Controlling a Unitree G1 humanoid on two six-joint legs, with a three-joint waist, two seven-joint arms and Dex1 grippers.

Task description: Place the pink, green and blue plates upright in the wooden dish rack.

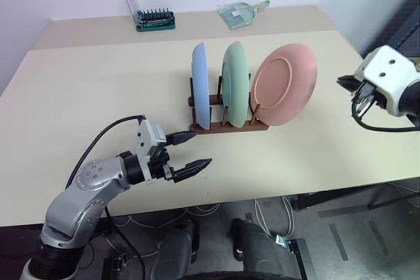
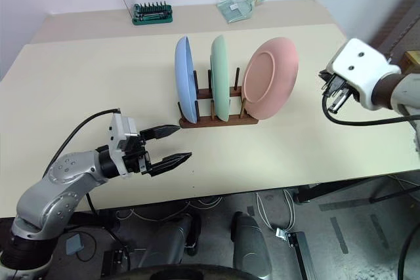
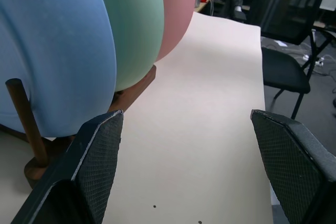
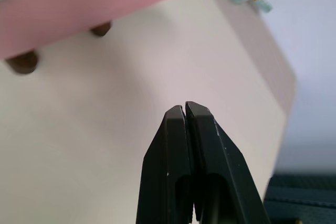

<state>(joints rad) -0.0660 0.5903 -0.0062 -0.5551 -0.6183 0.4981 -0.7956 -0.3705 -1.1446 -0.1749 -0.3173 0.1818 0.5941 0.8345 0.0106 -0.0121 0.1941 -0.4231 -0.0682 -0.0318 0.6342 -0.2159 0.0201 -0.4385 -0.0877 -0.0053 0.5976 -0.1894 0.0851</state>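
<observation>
We are hovering the left claw [image 1: 188, 153] wide open and empty, right claw [image 4: 185, 109] shut and empty, risking knocking the leaning pink plate [image 1: 283, 84] off the rack [image 1: 226, 124].

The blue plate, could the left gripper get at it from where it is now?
Probably yes. The left gripper is open and empty beside the wooden dish rack, and the blue plate stands at the rack's near end with only bare table between them.
</observation>
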